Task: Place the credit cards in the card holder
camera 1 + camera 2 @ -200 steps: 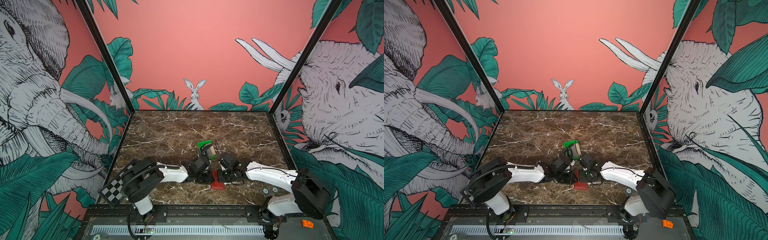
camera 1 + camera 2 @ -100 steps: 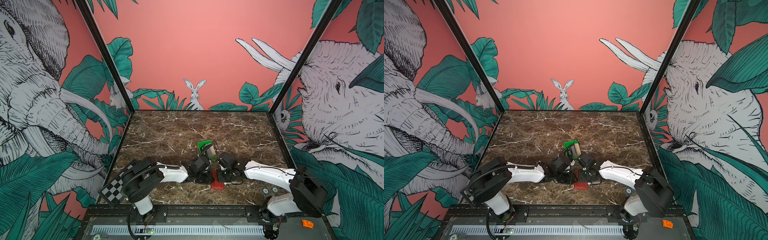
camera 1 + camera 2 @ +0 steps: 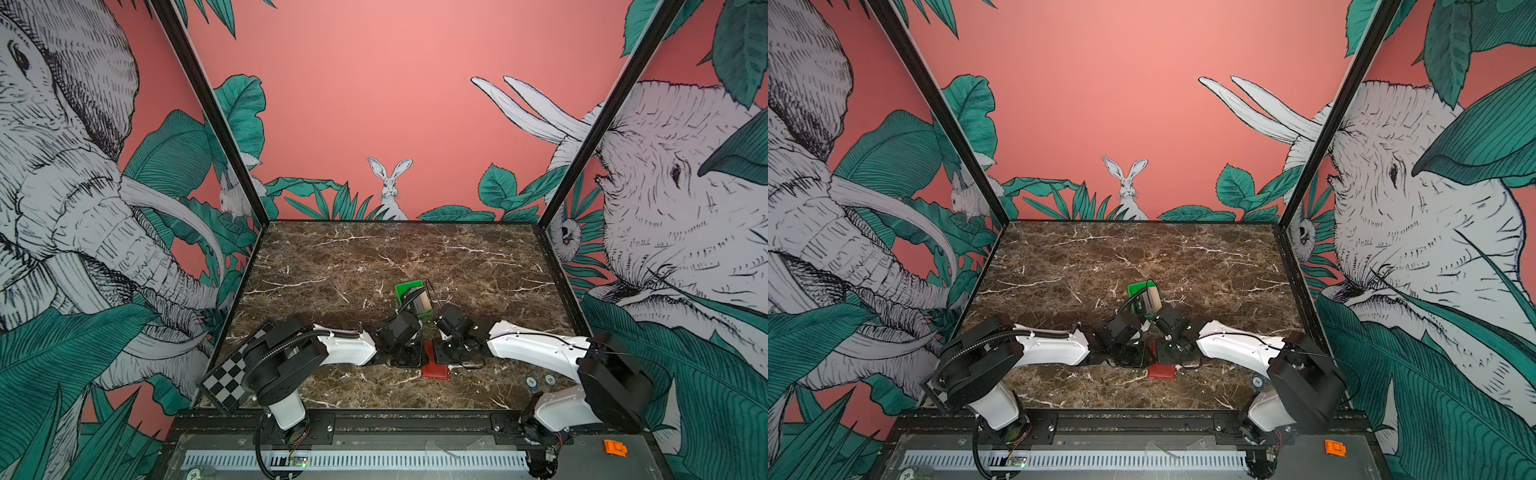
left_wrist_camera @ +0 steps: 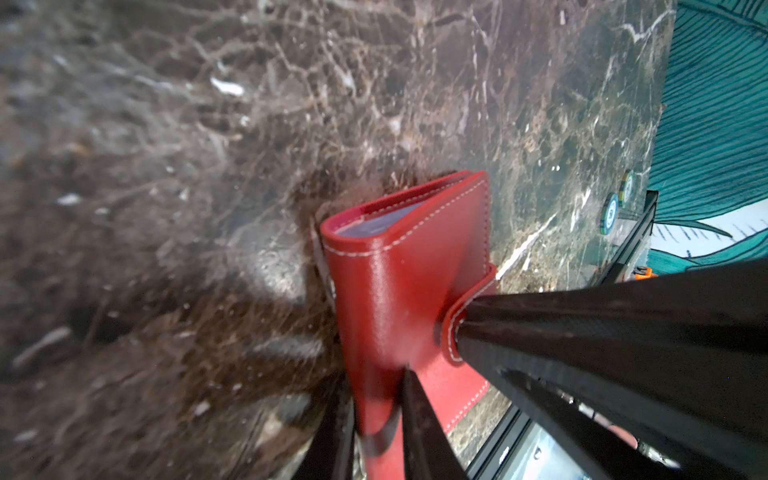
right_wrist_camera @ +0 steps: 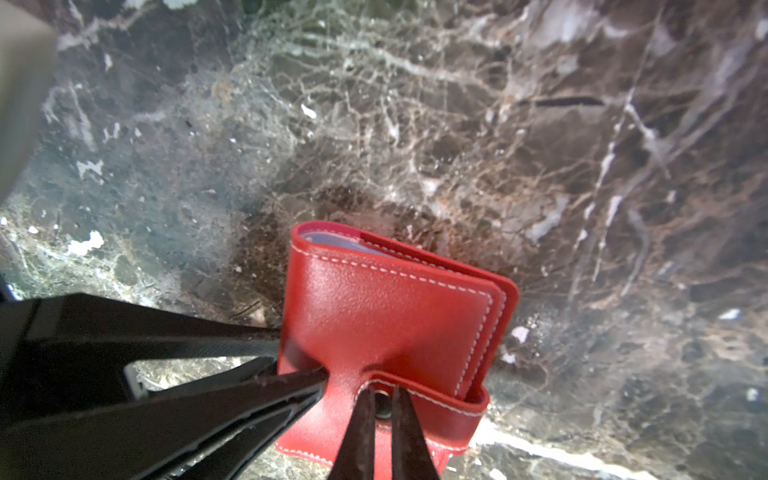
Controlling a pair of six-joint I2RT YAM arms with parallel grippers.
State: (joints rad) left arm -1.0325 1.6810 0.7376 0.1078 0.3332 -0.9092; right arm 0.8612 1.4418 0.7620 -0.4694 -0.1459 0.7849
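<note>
Red leather-look folding card holder (image 5: 390,316), folded, lower centre | left gripper (image 4: 374,395) pinches its edge | right gripper (image 5: 381,399) pinches its snap tab (image 5: 436,409)

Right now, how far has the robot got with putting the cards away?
Nothing looks done: the credit cards sit in the green tray. In hand: the left gripper clamps the folded card holder while the right gripper pinches its snap tab. Remaining: opening it and slotting every card.
</note>
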